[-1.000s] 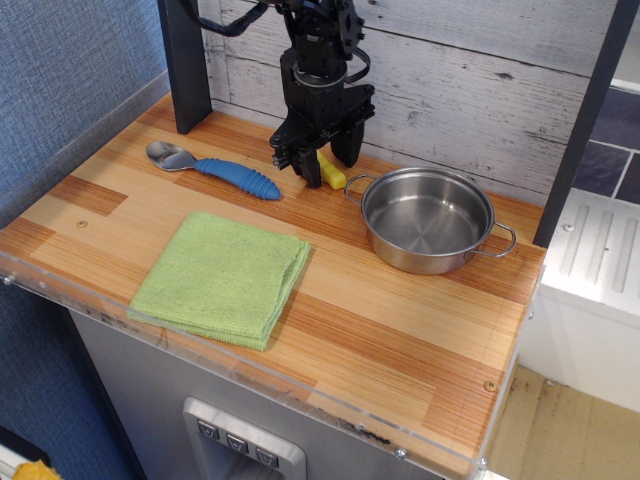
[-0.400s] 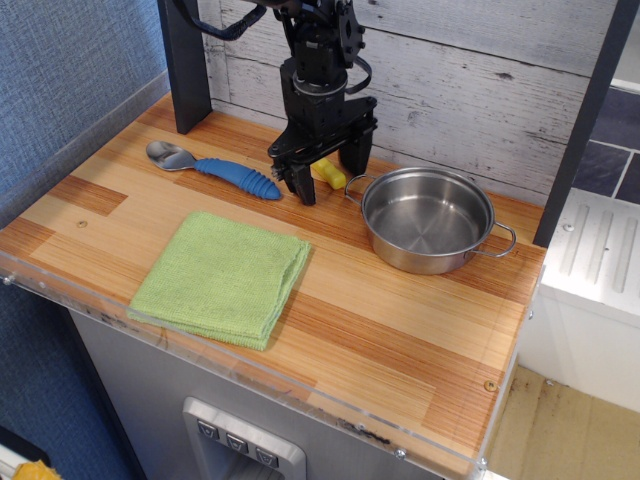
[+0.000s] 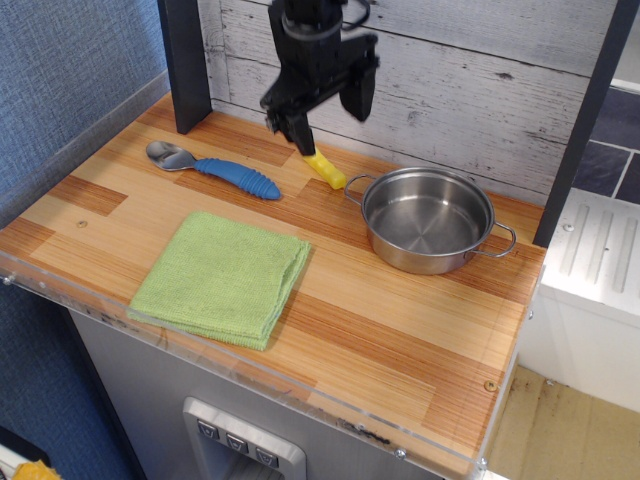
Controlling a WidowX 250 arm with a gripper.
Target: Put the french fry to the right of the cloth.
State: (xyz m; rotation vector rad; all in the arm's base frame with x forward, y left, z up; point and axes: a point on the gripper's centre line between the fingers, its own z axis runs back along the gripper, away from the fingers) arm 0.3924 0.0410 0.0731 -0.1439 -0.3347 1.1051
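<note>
A striped wooden worktop is seen before a whitewashed plank wall, with a raised gripper above the french fry.

At the left rear, a blue-handled spoon is laid flat; the green cloth is spread near the front edge. Bare worktop is left open to the right of the cloth. The fingers are held wide apart with nothing gripped, lifted clear of the french fry, which lies on the wood just left of the pot's handle. The steel pot holds nothing and is set near the right rear.
</note>
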